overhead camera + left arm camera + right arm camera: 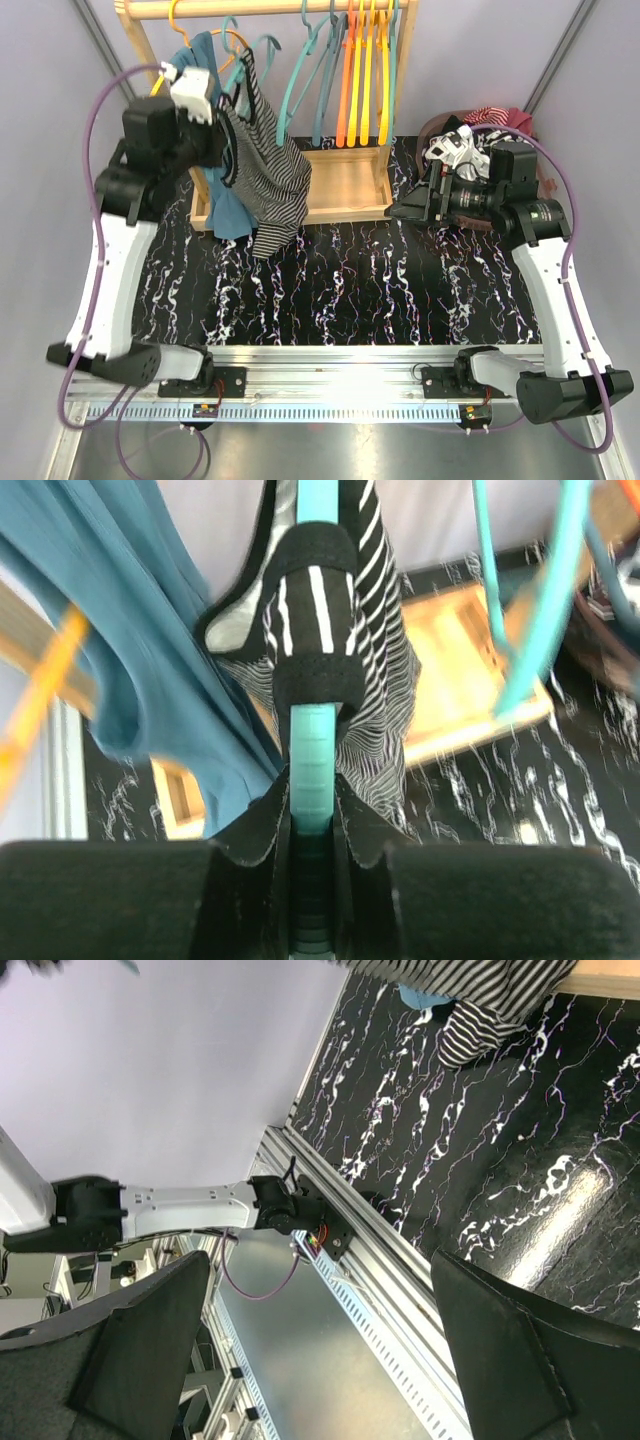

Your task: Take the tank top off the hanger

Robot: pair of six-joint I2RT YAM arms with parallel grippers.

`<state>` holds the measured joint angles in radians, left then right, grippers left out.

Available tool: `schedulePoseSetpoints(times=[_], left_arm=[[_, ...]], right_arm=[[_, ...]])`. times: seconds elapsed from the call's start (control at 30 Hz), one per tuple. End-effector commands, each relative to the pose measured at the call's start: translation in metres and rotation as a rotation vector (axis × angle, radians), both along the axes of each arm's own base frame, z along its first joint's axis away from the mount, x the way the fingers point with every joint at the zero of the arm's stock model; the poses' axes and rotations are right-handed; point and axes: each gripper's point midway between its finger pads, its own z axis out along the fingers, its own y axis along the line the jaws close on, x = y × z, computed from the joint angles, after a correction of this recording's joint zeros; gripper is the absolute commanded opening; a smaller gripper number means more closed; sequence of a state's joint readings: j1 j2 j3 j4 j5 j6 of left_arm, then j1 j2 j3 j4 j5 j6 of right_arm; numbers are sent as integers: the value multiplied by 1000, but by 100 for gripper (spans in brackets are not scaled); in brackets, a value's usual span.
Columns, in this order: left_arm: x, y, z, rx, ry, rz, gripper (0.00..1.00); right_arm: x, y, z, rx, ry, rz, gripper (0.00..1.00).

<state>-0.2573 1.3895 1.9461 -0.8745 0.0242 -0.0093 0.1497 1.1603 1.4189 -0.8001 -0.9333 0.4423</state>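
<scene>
On your bench (380, 290), the wooden rack (345, 185) carries the striped top (270, 180), draped on a teal hanger (312, 770) near its left end. Your left pincer (312, 880) is clamped tight on that hanger just beside the strap (315, 610); your right pincer (320, 1335) gapes wide, empty.

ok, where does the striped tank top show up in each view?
Top external: striped tank top hangs on the rack, left of centre.
Left wrist: centre frame, its strap over the teal hanger.
Right wrist: its hem at the top edge, right of centre.
Shared landmark: the black marbled tabletop.
</scene>
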Motion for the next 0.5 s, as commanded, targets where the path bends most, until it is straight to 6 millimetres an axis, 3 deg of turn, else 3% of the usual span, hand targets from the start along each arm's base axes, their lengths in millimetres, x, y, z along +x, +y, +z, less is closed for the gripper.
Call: schedulePoseSetpoints(times=[0.0, 0.07, 0.1, 0.17, 0.2, 0.27, 0.33, 0.47], left_arm=[[-34, 6, 15, -34, -111, 23, 0], [-56, 13, 16, -66, -133, 37, 0], [-60, 13, -2, -67, -98, 35, 0], [-83, 13, -5, -109, -96, 21, 0], [-87, 12, -25, -105, -55, 22, 0], [-107, 18, -32, -123, -53, 35, 0], [-114, 20, -57, -122, -7, 41, 0], [-145, 12, -77, -188, 51, -15, 0]], right_arm=[[3, 4, 5, 14, -37, 22, 100], [1, 6, 7, 24, -41, 43, 100], [-1, 7, 9, 31, -45, 57, 100], [-4, 11, 10, 30, -56, 84, 100], [-6, 14, 11, 25, -63, 97, 100], [-11, 26, 3, -8, -52, 142, 100], [-21, 41, -3, -34, -45, 199, 100], [-17, 65, -9, -121, -110, 184, 100]])
